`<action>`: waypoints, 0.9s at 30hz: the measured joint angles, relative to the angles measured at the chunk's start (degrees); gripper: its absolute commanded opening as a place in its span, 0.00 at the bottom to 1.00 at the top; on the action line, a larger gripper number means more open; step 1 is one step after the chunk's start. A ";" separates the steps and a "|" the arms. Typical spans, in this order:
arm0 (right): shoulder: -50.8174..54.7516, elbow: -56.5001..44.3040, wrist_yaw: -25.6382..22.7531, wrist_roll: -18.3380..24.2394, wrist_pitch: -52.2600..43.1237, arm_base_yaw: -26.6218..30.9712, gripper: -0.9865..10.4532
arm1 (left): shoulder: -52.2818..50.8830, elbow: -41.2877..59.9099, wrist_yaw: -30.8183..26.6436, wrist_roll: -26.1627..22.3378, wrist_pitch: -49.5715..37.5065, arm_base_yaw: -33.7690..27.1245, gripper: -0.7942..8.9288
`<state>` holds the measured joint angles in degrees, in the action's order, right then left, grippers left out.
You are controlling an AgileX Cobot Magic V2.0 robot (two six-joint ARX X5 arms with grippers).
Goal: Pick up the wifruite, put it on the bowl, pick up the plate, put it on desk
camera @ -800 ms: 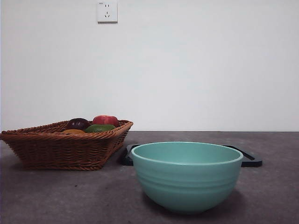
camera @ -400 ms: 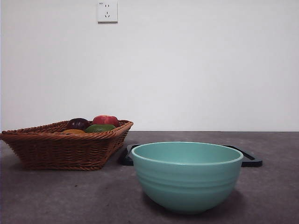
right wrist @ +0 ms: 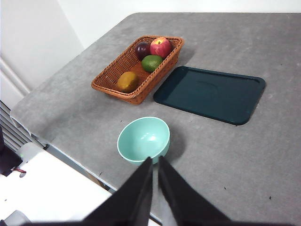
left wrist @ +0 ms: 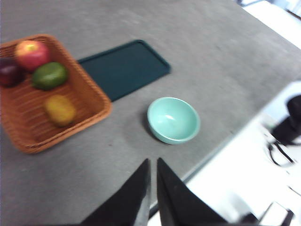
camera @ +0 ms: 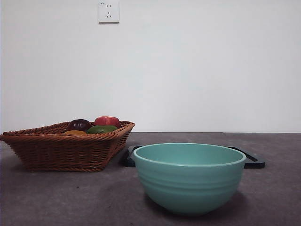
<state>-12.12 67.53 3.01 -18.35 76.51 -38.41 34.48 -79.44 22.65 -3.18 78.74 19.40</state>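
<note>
With both sets of jaws closed and empty, high above the tabletop, we should open wide over the fruit in the basket, then descend squarely.

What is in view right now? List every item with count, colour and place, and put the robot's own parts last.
wifruite: one, orange-brown, in the basket at the end nearest the bowl.
green fruit: one, green, in the basket beside the red apple.
red apple: one, red with yellow, at the basket's far end.
dark purple fruit: one, beside the apple.
basket: one, brown wicker, on the desk beside the tray.
tray: one, dark teal, flat on the desk, nothing on it.
bowl: one, mint-teal, empty, near the desk's edge.
desk: one, grey-brown.
wall socket: one, white, on the wall.
left claw: black, shut, high above the desk.
right claw: black, shut, above the bowl's side.
</note>
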 measured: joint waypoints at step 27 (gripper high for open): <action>0.00 0.00 0.00 0.00 0.00 0.00 0.10 | -24.20 70.16 -13.55 5.27 -68.26 -21.16 0.10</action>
<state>-12.12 67.53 3.01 -18.35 76.51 -38.41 10.28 -9.28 9.10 2.09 10.48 -1.76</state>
